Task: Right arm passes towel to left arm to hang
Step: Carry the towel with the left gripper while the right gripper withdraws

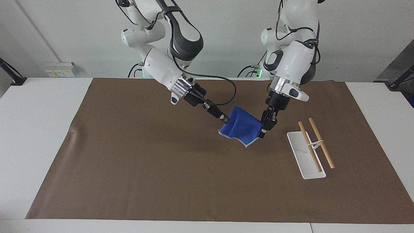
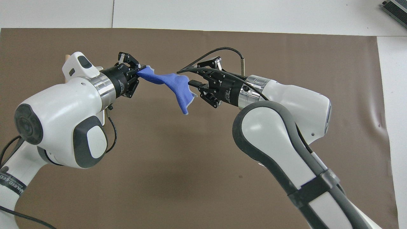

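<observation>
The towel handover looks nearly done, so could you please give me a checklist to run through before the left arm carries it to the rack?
1. Left tool shut on the towel: ok, it pinches one corner.
2. Right tool released: ok, its fingers stand apart in the overhead view and the cloth droops from the left grip.
3. Towel free of the right tool: cannot tell, its hanging edge lies right beside one right finger.
4. Towel off the mat: ok, it hangs in the air.
5. Rack ready: ok, both rods bare, toward the left arm's end of the table.
6. Grip depth: cannot tell, only a corner is held.
</observation>
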Robot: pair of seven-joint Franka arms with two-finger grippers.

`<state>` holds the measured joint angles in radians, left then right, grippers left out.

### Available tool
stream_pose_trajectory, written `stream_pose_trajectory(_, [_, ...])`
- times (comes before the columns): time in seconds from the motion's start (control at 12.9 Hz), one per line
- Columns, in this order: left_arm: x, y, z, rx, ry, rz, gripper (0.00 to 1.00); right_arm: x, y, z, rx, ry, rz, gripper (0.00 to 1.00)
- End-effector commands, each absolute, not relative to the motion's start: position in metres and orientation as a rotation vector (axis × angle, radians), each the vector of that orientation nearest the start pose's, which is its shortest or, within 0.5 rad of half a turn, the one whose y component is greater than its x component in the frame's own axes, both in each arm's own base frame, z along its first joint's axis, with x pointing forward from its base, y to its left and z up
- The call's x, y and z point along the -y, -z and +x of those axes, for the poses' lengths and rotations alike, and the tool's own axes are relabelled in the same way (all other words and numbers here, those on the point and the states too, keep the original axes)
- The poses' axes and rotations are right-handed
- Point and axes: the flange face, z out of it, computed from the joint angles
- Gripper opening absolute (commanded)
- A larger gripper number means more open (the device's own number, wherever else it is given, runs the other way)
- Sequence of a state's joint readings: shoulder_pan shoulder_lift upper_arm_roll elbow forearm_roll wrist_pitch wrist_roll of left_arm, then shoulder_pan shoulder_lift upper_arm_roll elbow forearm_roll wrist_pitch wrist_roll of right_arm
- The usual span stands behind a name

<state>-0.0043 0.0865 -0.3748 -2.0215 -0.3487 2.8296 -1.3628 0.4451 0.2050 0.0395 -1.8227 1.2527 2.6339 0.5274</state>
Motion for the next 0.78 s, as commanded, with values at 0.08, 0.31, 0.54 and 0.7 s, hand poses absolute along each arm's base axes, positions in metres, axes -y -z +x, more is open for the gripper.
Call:
stream_pose_trajectory(0.08, [0.199,-0.495,0.593,-1.418,-0.339,1.972,0.0,-0.24,-0.456,0.598,-0.785,0.253,-2.168,1.0])
stream_pose_trajectory(0.31, [0.162,-0.489,0.602,-1.448,-0.36,2.005,0.0,-0.208,-0.447,0.607,-0.549,0.402,-2.491,1.0])
stream_pose_trajectory(0.54, [0.096,-0.478,0.609,-1.503,-0.346,2.095,0.0,-0.158,-0.444,0.616,-0.235,0.464,-2.908,1.0])
stream_pose_trajectory(0.7, [0.059,-0.477,0.61,-1.53,-0.346,2.127,0.0,-0.134,-0.454,0.614,-0.203,0.44,-3.009,1.0])
